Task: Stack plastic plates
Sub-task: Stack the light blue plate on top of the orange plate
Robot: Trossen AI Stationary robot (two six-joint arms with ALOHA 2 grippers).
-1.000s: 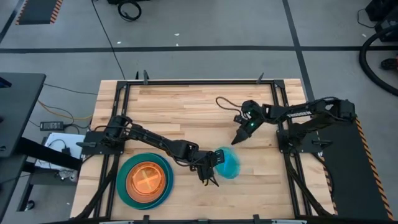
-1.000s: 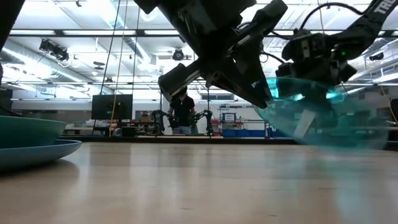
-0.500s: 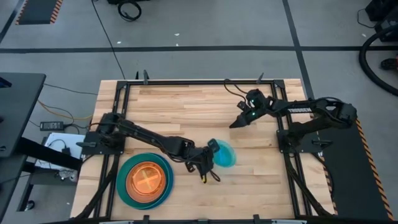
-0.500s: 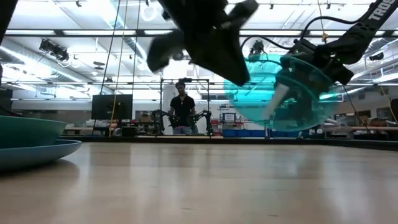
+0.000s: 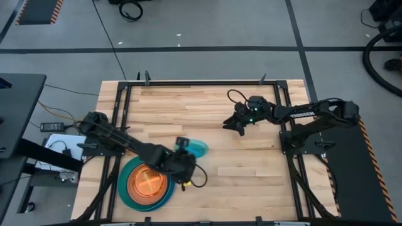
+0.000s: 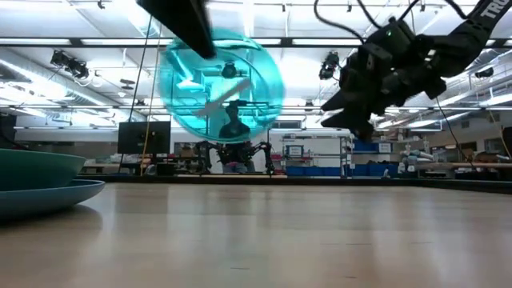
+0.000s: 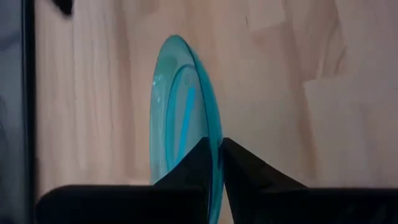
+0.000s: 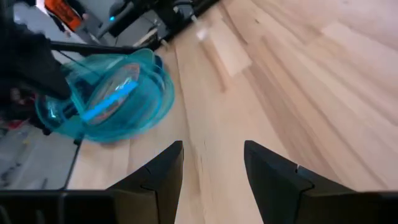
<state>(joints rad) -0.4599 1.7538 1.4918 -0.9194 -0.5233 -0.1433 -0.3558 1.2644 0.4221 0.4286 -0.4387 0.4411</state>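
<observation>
A small translucent cyan plate (image 5: pixel 197 148) is held by my left gripper (image 5: pixel 186 157) above the table, just right of the stack. In the low view the cyan plate (image 6: pixel 221 84) stands nearly on edge, well above the tabletop. The stack (image 5: pixel 147 182) sits near the table's near-left corner. It shows a large teal rim with an orange plate (image 5: pixel 149 182) on top, and the plates between are hidden. In the low view the stack (image 6: pixel 40 182) rests on a blue plate. My right gripper (image 5: pixel 233 125) hovers open, right of centre toward the far side, touching nothing. My left gripper pinches the cyan plate's rim (image 7: pixel 216 163) between its two fingers, one finger (image 7: pixel 194 163) on each face. The plate is lifted clear and stands on edge, reaching away from the fingertips.
Bare wooden tabletop (image 5: pixel 251 176) spreads to the right of the stack and in the middle. A black frame rail (image 5: pixel 286 125) edges the table. The right arm (image 5: pixel 308 113) reaches in from the right side. A person (image 6: pixel 232 132) stands far off in the room behind.
My left gripper has carried the cyan plate from right of centre toward the table's left, up close beside the stack, and raised it. The plate has turned from tilted to nearly on edge. My right gripper has drawn back from the plate toward the far edge.
</observation>
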